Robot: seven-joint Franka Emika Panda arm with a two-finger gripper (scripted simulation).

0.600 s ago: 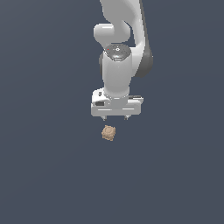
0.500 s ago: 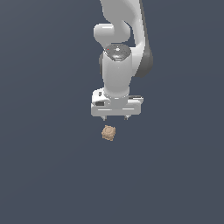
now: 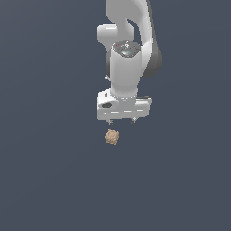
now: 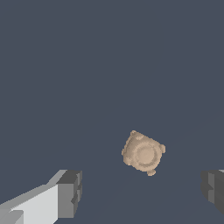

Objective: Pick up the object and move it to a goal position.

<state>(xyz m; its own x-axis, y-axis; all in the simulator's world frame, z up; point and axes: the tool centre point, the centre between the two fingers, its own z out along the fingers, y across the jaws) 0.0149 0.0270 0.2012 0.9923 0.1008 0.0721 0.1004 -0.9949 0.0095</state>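
The object, a small tan-brown block of roughly cubic form with rounded corners, lies on the plain dark blue-grey tabletop. We note that it sits turned at an angle, its edges not square to the pincer body above it. In the wrist view the object shows a faint circular mark on its upward face and small knobs at its corners.

The pincer hangs above the object and is clear of it; we see a gap between the short finger ends and the block in the exterior view. In that view the object lies slightly toward the exterior view's left of the pincer's midline. The white arm rises from the pincer toward the upper edge of the picture, with the wrist pointing straight down.

We find the pincer spread wide and holding nothing. In the wrist view its two dark grey fingers stand well apart, one at each side of the picture, and the object lies between their lines without touching either. The object is much narrower than the opening. It sits roughly midway between the two fingers.
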